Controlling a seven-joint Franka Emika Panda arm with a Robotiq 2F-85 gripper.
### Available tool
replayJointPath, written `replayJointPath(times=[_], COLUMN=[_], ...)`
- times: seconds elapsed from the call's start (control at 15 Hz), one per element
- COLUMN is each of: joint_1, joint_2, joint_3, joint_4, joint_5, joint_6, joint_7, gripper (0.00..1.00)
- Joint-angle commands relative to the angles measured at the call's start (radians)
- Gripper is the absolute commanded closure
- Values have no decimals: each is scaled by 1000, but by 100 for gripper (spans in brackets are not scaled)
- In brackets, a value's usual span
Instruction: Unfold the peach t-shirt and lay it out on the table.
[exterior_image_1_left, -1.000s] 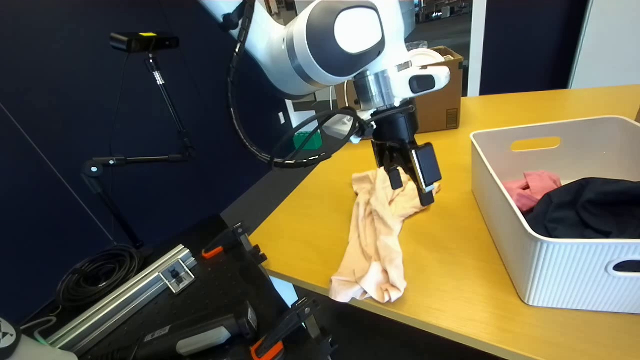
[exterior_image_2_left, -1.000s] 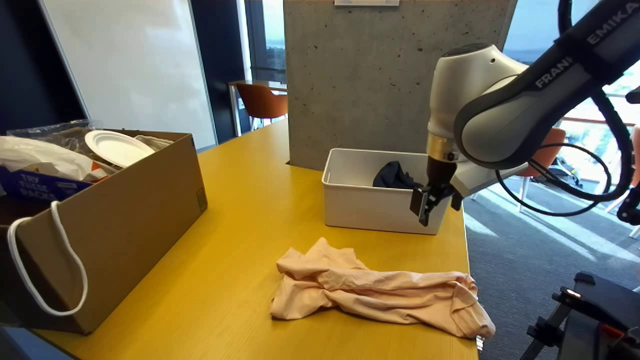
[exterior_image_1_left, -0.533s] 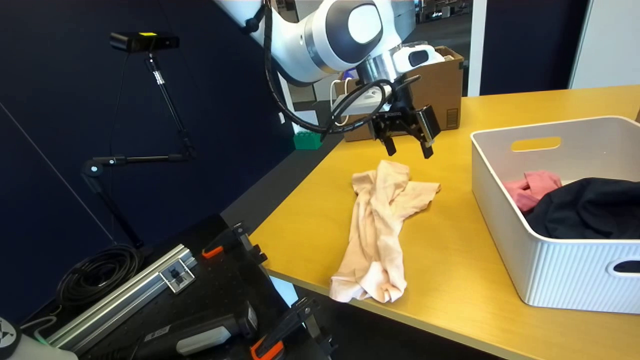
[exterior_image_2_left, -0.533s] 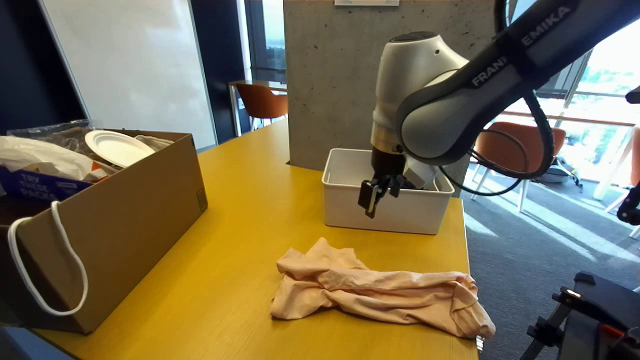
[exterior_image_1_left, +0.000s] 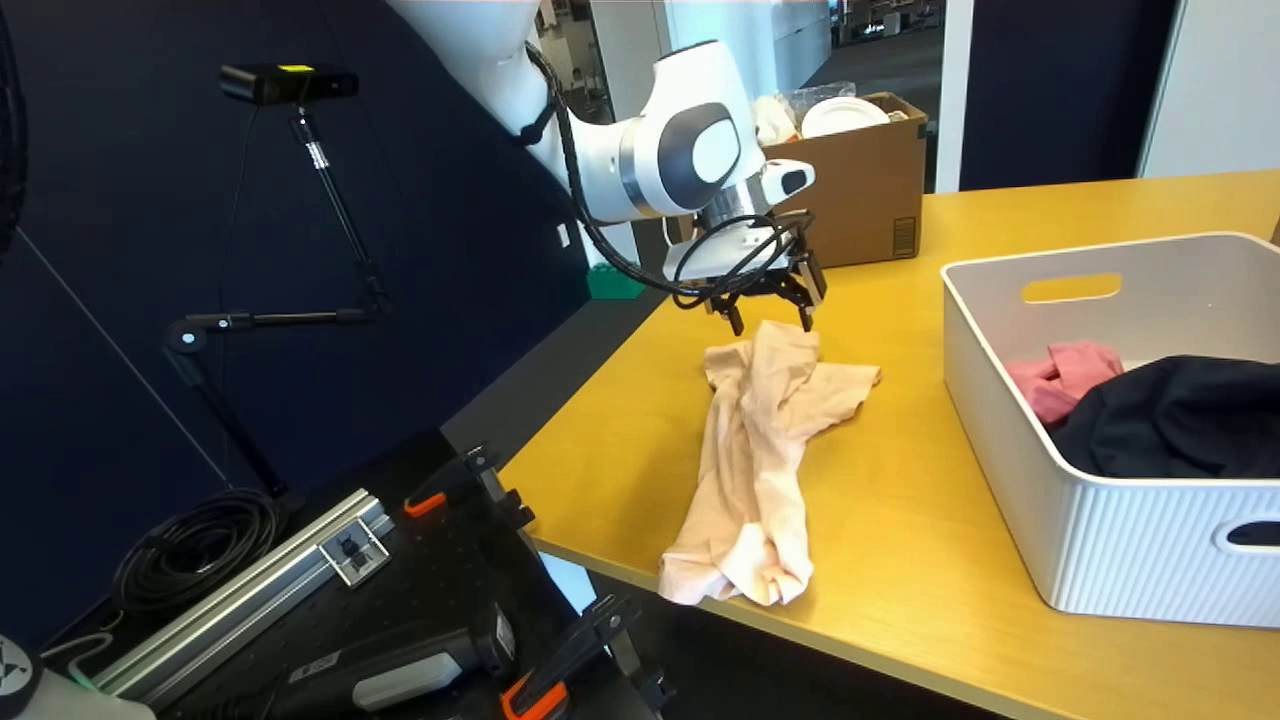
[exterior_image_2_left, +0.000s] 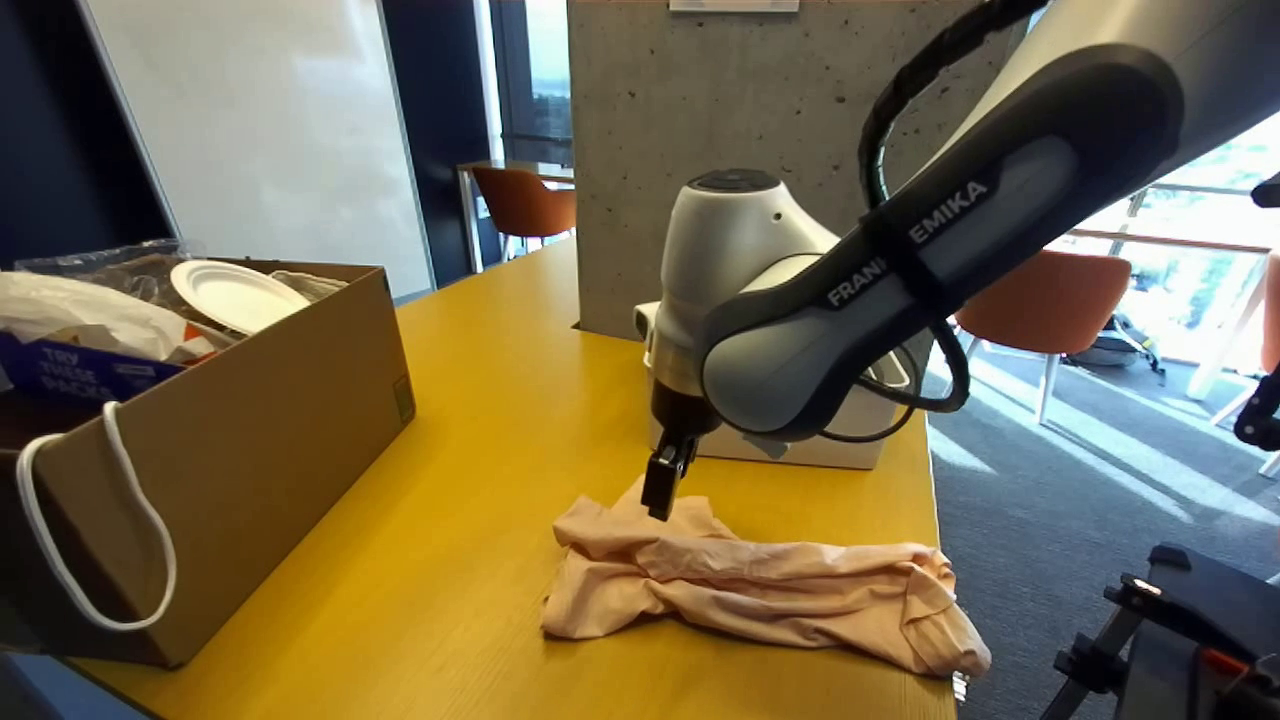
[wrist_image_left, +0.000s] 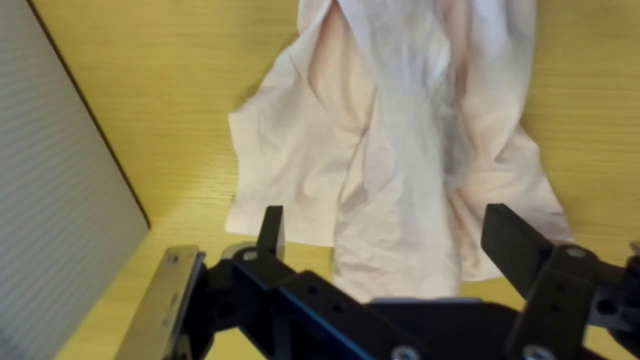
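In an exterior view, found t-shirt (exterior_image_1_left: 750, 470) lying on table (exterior_image_1_left: 900, 540), left of bin (exterior_image_1_left: 1160, 550) and in front of box (exterior_image_1_left: 865, 195). Found two garments (exterior_image_1_left: 1140, 425) inside bin.

In an exterior view I look down past a flat black platform (exterior_image_1_left: 460, 560) at lower left, across the yellow-tan wooden desk (exterior_image_1_left: 620, 480) toward a brown cardboard box (exterior_image_1_left: 870, 200). In an exterior view I face a grey concrete pillar (exterior_image_2_left: 780, 130), that box near at left. Both exterior views share the desk and crumpled peach fabric t-shirt (exterior_image_2_left: 720, 575). My wrist view hangs close above it, facing down, the black two-fingered claw (wrist_image_left: 387, 222) at bottom.
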Motion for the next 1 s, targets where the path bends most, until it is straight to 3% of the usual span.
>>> replayJointPath(times=[0.0, 0.27, 0.6, 0.67, 0.73, 0.93], joint_1=[-60, -97, -114, -113, -112, -103], joint_2=[81, 149, 213, 220, 230, 246], joint_3=[97, 156, 178, 180, 180, 176], joint_4=[93, 163, 234, 245, 261, 293], joint_5=[12, 23, 21, 21, 23, 29], joint_6=[5, -29, -66, -78, -95, -131], joint_7=[-181, -303, -380, -394, -405, -415], gripper=[0, 0, 0, 25, 28, 51])
